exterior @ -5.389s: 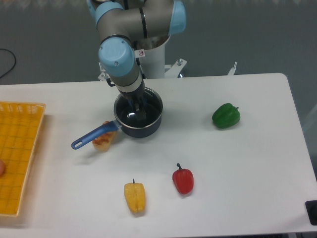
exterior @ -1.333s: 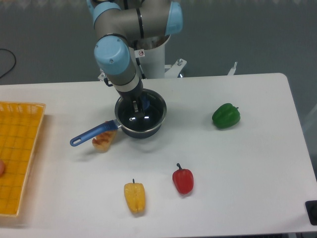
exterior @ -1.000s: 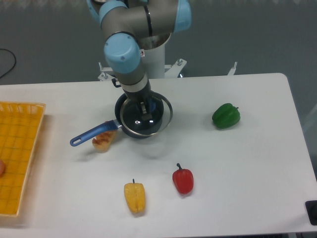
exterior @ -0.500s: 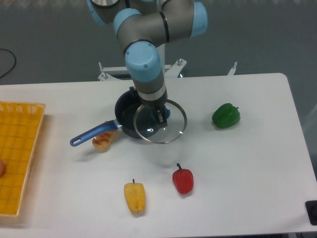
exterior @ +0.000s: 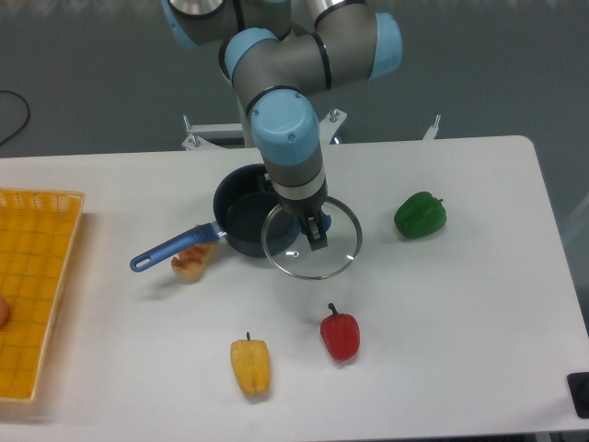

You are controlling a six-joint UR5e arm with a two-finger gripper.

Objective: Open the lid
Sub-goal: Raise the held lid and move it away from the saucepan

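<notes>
The claw is clamped on the small blue knob at the centre of the glass lid, holding the lid level above the bench, off to the right and near side of the saucepan. The lid's left edge overlaps the pan's right rim in this view; the rest of it hangs over bare bench. The saucepan stands open, its dark inside showing, with its blue handle pointing left and toward the near edge. A browned piece of food lies just beside the handle. A green bell pepper sits well to the right, a red pepper near the lid on the near side, and a yellow pepper left of the red one. A yellow basket rests at the left edge.
</notes>
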